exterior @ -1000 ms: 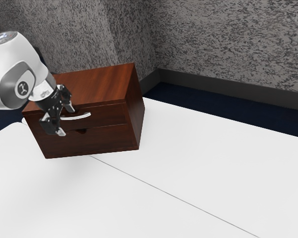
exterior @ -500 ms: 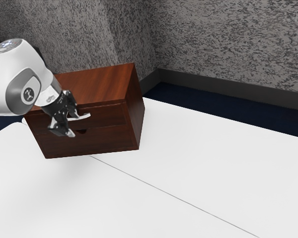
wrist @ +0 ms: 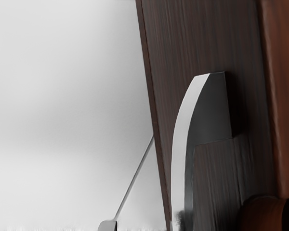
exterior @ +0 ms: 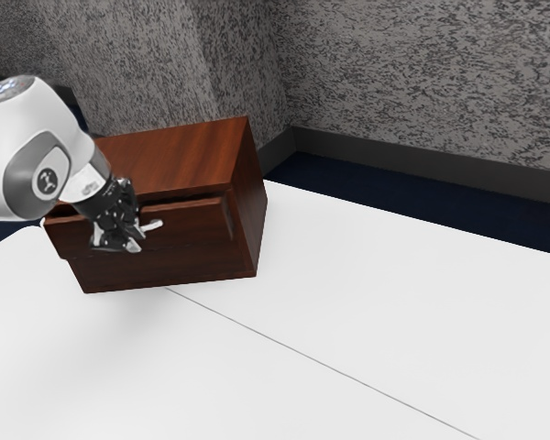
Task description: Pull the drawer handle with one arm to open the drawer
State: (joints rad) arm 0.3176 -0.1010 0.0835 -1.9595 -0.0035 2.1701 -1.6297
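A dark wooden cabinet (exterior: 185,151) stands at the back of the white table on the exterior view's left. Its drawer front (exterior: 192,218) carries a curved silver handle (exterior: 153,224). My black gripper (exterior: 121,235) reaches in from the exterior view's left and is shut on the handle's left part, which hides it; only the handle's right end sticks out past the fingers. The drawer front looks slightly proud of the cabinet face. In the wrist view the silver handle (wrist: 184,154) arches off the dark drawer front (wrist: 192,43) just under my hand.
The white table (exterior: 367,293) stretches wide to the exterior view's right and front, crossed by a thin seam (exterior: 302,353). A speckled grey wall (exterior: 422,64) with a dark skirting stands behind the cabinet.
My gripper moved in from in front of the drawer onto the handle and its fingers closed around it. The drawer front now seems shifted slightly outward.
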